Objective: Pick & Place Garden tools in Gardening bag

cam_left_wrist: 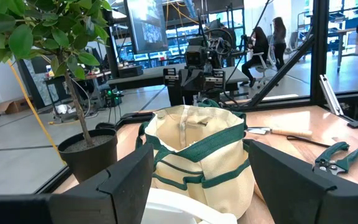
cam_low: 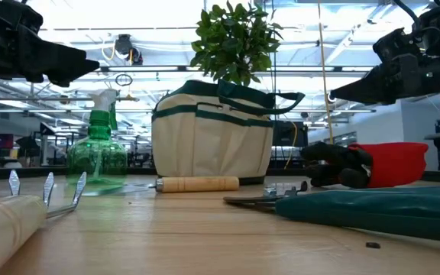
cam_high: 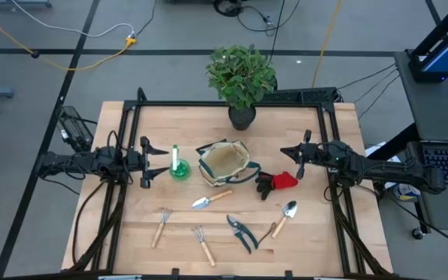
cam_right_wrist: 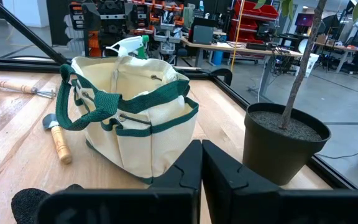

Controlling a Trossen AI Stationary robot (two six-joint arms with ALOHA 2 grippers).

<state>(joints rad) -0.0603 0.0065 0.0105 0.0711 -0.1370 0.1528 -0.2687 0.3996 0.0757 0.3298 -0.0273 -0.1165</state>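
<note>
Left gripper (cam_high: 148, 164) hovering wide beside bottle (cam_high: 179, 168); right gripper (cam_high: 299, 162) hanging closed, empty, over gloves (cam_high: 277, 182). Bag (cam_high: 224, 162) sitting mid-table, seemingly unfilled. Trowels (cam_high: 210, 200), pruners (cam_high: 242, 232), rake (cam_high: 203, 243), fork (cam_high: 162, 225) all lying outside; nothing packed yet.

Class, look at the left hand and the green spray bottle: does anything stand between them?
Nothing visible does. The left hand, open, is right beside the spray bottle, with the gardening bag just beyond.

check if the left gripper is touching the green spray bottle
Apart. The high view shows the left gripper open beside the green spray bottle.
</note>
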